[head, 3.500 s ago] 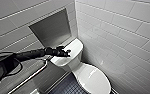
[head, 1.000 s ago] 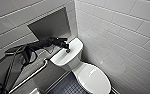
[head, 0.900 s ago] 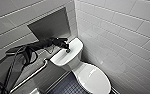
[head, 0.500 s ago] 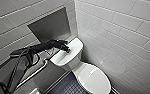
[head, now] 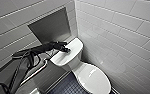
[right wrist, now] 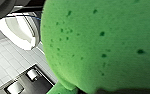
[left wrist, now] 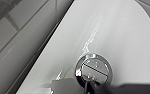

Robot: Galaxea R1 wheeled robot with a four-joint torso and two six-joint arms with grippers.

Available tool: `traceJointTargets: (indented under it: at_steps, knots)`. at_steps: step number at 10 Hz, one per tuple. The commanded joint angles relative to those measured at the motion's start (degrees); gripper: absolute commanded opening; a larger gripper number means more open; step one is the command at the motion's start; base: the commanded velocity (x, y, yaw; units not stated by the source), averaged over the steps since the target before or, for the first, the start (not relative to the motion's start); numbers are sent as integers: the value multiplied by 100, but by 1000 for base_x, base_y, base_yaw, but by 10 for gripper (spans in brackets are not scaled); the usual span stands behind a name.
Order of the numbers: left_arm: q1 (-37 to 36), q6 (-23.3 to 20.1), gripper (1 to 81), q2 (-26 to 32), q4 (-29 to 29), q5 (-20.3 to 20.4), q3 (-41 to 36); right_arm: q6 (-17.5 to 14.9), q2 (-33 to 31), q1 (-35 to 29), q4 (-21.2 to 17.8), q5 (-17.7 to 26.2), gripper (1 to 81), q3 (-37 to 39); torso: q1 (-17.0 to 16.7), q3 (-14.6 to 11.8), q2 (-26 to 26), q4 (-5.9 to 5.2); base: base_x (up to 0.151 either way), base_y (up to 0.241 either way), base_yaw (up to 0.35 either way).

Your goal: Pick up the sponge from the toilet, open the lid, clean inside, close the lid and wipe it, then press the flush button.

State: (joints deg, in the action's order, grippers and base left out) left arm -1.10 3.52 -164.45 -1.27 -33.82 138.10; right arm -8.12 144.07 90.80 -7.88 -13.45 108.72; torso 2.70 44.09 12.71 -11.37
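Above the tank top (left wrist: 121, 32), left fingers (head: 66, 49), spread unclear, have reached the flush button (left wrist: 94, 68).

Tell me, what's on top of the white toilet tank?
A shiny round metal flush button sits in the flat white tank top. The robot's black left gripper reaches over it, covering part of the button's edge.

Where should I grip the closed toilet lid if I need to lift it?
Probably the front edge of the lid, farthest from the tank. It lies flat and closed, its smooth top offers no hold, and the hinge seems to sit at the tank end, so hook under the lip from the front.
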Motion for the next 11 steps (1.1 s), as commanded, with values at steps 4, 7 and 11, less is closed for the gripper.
traceJointTargets:
  at_steps: [4, 7, 11]
  knots:
    - [-993, 43, 10, -106, 206, 103, 517, -5, -51, 198, -21, 554, 10, -194, 2, 122, 0, 0, 0, 0, 0]
    - [-800, 43, 10, -202, 232, 103, 517, -14, -16, 189, -12, 554, 10, -159, 0, 124, 0, -2, 0, 0, 0]
    - [-1430, 34, 10, 85, -177, -247, 239, -5, 11, 189, 14, 545, 10, -158, 0, 124, 0, -2, 0, 0, 0]
